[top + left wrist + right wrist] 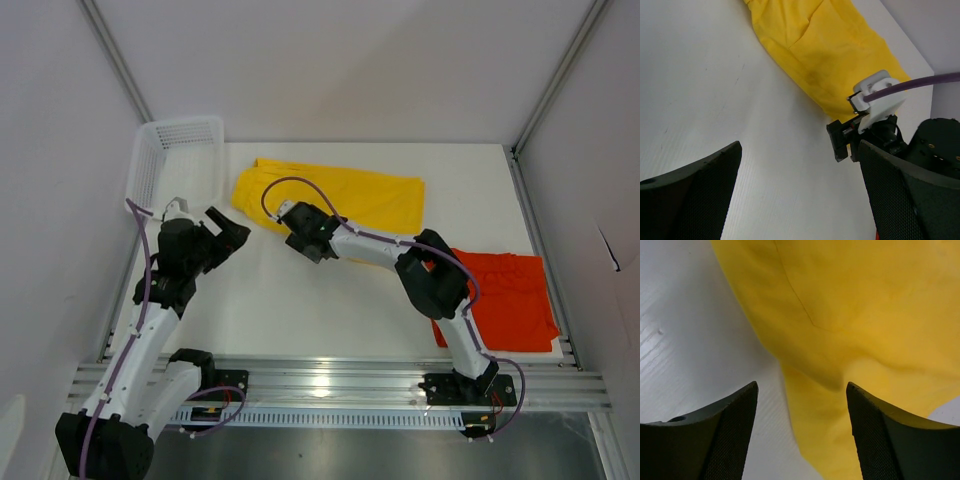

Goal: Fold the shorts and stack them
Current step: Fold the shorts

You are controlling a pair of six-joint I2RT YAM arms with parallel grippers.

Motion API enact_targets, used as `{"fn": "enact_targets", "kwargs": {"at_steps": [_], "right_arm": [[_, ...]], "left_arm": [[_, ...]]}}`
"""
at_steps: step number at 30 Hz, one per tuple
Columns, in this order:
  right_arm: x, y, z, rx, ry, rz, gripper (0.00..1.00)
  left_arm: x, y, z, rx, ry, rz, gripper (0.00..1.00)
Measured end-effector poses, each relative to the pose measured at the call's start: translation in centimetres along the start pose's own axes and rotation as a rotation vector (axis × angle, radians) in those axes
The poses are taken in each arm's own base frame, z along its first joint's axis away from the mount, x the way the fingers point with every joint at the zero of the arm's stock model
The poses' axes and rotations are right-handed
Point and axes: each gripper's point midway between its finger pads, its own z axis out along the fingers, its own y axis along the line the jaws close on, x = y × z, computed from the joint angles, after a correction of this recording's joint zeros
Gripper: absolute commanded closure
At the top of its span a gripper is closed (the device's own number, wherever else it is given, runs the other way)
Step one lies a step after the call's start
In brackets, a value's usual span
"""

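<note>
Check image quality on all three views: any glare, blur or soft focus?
Top external: even light, sharp, with one glare patch on the metal rail. Left wrist: table and yellow shorts are crisp, while the left claw is dark in the foreground. Right wrist: the yellow shorts sit close to the lens and look soft, the seam is smeared, and the right claw is underexposed.

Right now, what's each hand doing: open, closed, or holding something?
Left hand: open, empty.
Right hand: open over the yellow shorts, not gripping them.
</note>
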Motion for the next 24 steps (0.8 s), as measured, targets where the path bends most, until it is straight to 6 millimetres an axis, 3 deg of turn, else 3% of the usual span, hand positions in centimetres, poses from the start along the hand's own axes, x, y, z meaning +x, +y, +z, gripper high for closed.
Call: {"fn": "enact_targets", "kwargs": {"at_steps": [5,7,8,10,11,13,17,22,24], "right_arm": [[0.3,0.8,2.0,0.017,0.029,-0.086,0.36],[0.2,0.8,2.3,0.030,0.031,-0.113,0.47],[0.1,0.7,2.4,0.034,0.029,-0.119,0.60],[0.2,0.8,2.4,0.034,0.032,-0.132,0.74],[0.2,0.9,2.4,0.033,0.032,-0.140,0.87],[0.4,1.0,2.5,0.039,0.028,-0.143,1.00],[3.3,1.8,1.9,0.062,0.057,-0.172,1.00],[7.8,2.9,-1.8,0.064,0.086,-0.181,1.00],[9.3,3.4,-3.7,0.063,0.085,-0.173,0.87]], "left_arm": [[0.0,0.0,0.1,0.002,0.001,0.002,0.01],[0.0,0.0,0.1,0.002,0.000,0.007,0.01],[0.0,0.0,0.1,0.002,0.000,0.007,0.01],[-0.1,-0.1,0.1,0.003,-0.001,0.008,0.01],[0.0,0.0,0.1,0.003,-0.001,0.008,0.01],[0.0,0.0,0.1,0.003,-0.001,0.014,0.01],[0.0,0.0,0.1,0.002,-0.001,0.016,0.01],[0.1,0.2,0.4,-0.006,0.009,0.017,0.01],[0.4,0.4,0.6,-0.014,0.020,0.022,0.01]]}}
